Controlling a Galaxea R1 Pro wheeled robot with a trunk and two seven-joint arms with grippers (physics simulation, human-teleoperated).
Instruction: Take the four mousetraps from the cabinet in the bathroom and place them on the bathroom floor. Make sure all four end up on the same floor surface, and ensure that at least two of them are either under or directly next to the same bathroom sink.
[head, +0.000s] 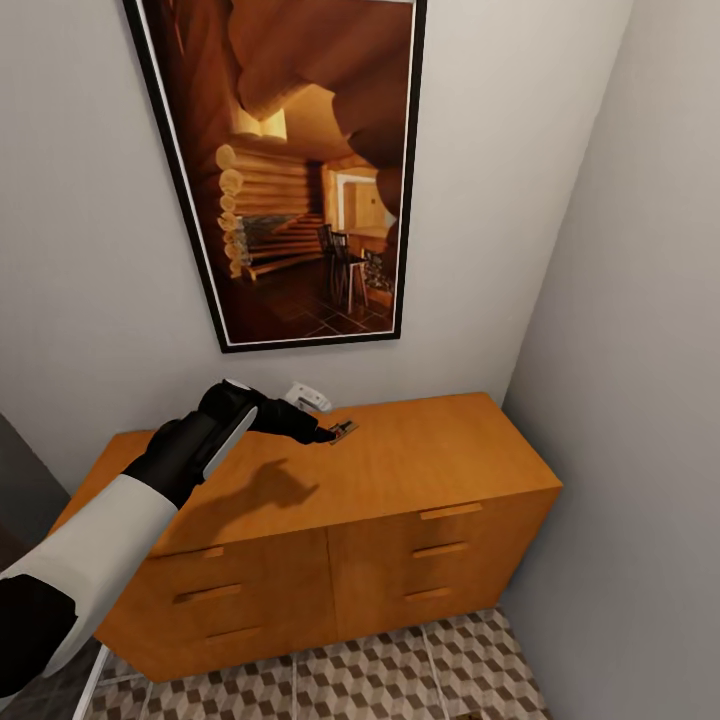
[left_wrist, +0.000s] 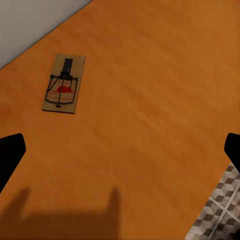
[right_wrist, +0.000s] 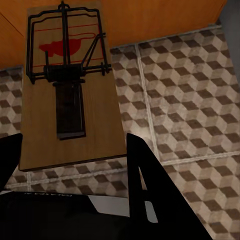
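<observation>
One mousetrap (left_wrist: 63, 83), a tan board with dark wire and a red mark, lies flat on the top of the orange-brown cabinet (head: 420, 460) near the back wall. My left gripper (head: 322, 434) hovers over the cabinet top just short of this mousetrap (head: 345, 429). It is open, with its fingertips (left_wrist: 10, 150) wide apart and nothing between them. A second mousetrap (right_wrist: 70, 90) is held in my right gripper (right_wrist: 74, 141), which is shut on the board's sides above the cube-patterned bathroom floor (right_wrist: 190, 90). The cabinet's front edge (right_wrist: 150, 20) shows behind it.
A large framed picture (head: 300, 170) hangs on the wall above the cabinet. A grey side wall (head: 640, 400) closes in tight on the cabinet's right end. Patterned floor tiles (head: 400, 670) run along the drawer fronts (head: 440, 550).
</observation>
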